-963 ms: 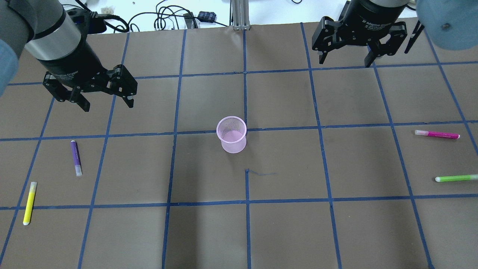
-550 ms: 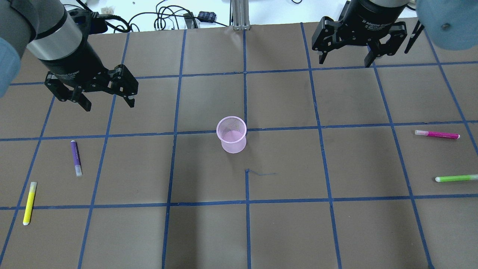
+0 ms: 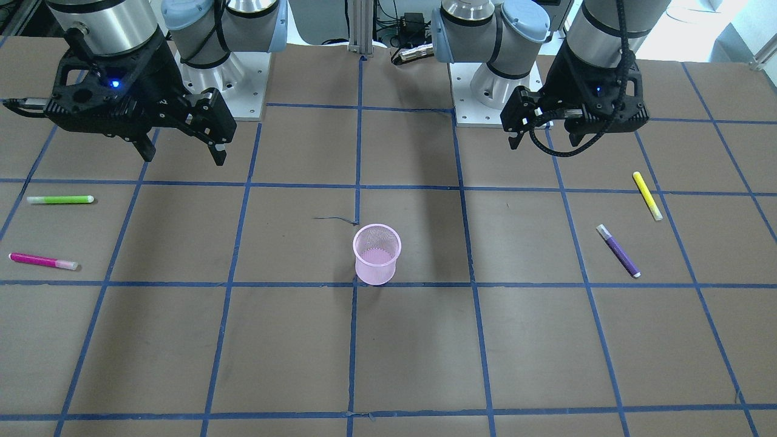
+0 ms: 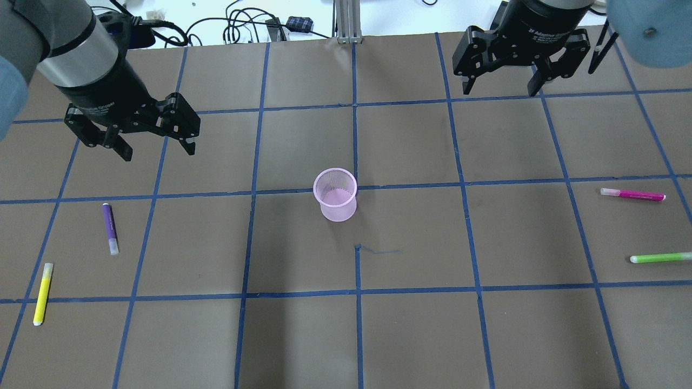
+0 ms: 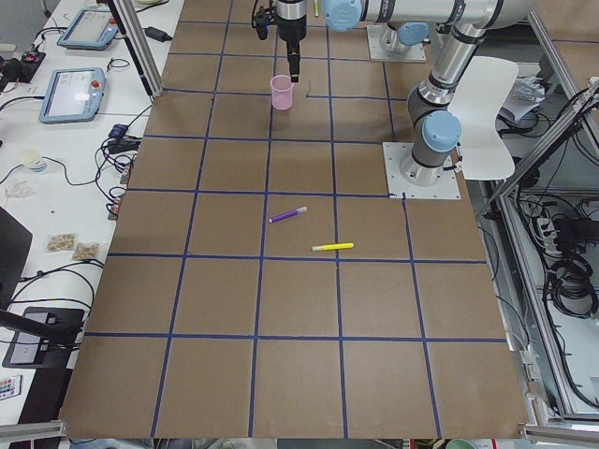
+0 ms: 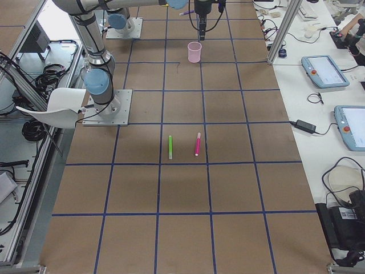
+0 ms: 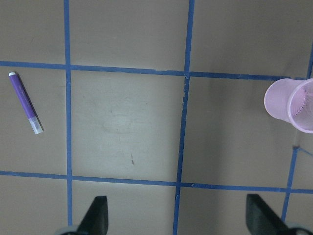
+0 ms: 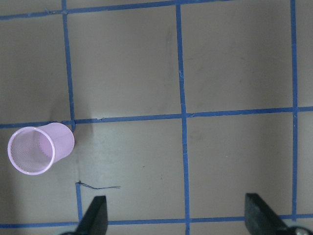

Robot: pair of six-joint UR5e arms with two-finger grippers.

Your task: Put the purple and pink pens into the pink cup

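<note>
The pink mesh cup (image 4: 335, 194) stands upright at the table's middle; it also shows in the front view (image 3: 377, 254) and in both wrist views (image 7: 291, 105) (image 8: 39, 148). The purple pen (image 4: 110, 228) lies flat on the left side, also seen from the left wrist (image 7: 25, 103). The pink pen (image 4: 632, 194) lies flat at the far right. My left gripper (image 4: 158, 153) is open and empty, hovering above the table beyond the purple pen. My right gripper (image 4: 498, 91) is open and empty, high at the far right, well away from the pink pen.
A yellow pen (image 4: 43, 293) lies near the left edge, in front of the purple one. A green pen (image 4: 660, 257) lies near the right edge, in front of the pink one. Cables and a metal post (image 4: 346, 21) sit beyond the table's far edge.
Almost nothing. Both grippers stay open and hover where they were; pens and cup have not moved.
</note>
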